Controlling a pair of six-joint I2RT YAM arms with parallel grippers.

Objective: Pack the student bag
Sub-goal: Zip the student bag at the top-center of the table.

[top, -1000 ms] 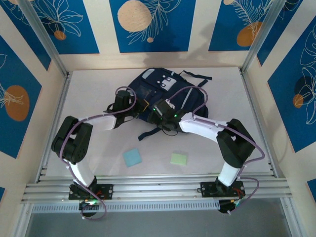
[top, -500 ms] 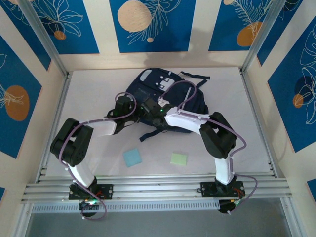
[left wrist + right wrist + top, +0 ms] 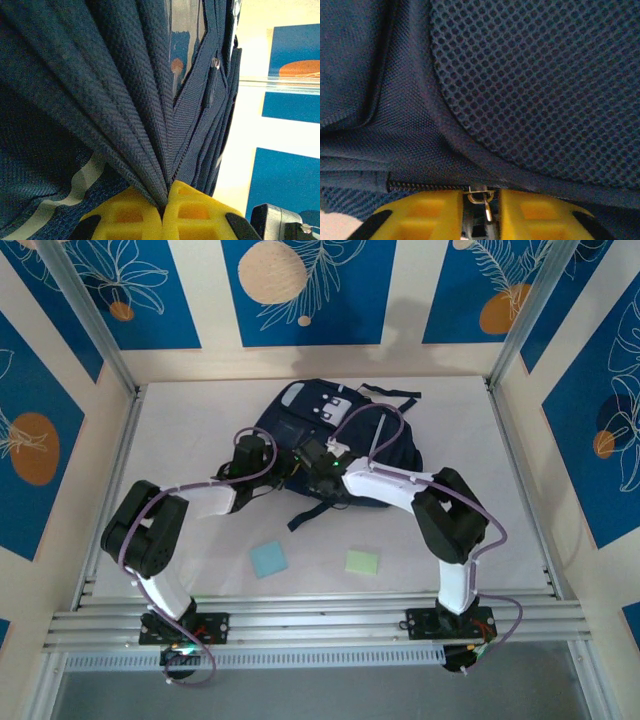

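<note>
The student bag (image 3: 300, 410), dark navy with a grey stripe, lies at the back middle of the table. My left gripper (image 3: 283, 466) is at the bag's near left edge. Its yellow fingers (image 3: 130, 215) are shut on a bunch of the bag's navy fabric (image 3: 100, 100), which fans out from the pinch. My right gripper (image 3: 313, 454) sits close beside it against the bag. Its jaws (image 3: 481, 205) stand narrowly apart around a brass zipper pull (image 3: 483, 198), with a slim gap on each side. Mesh padding (image 3: 535, 75) fills the space above.
A blue square pad (image 3: 268, 559) and a green square pad (image 3: 362, 562) lie on the white table near the front. A black strap (image 3: 305, 515) trails from the bag toward them. Aluminium posts and patterned walls enclose the table.
My right arm has swung left and in toward the bag's near edge, and its jaws have narrowed around the zipper pull. The left gripper has kept its hold on the fabric.
</note>
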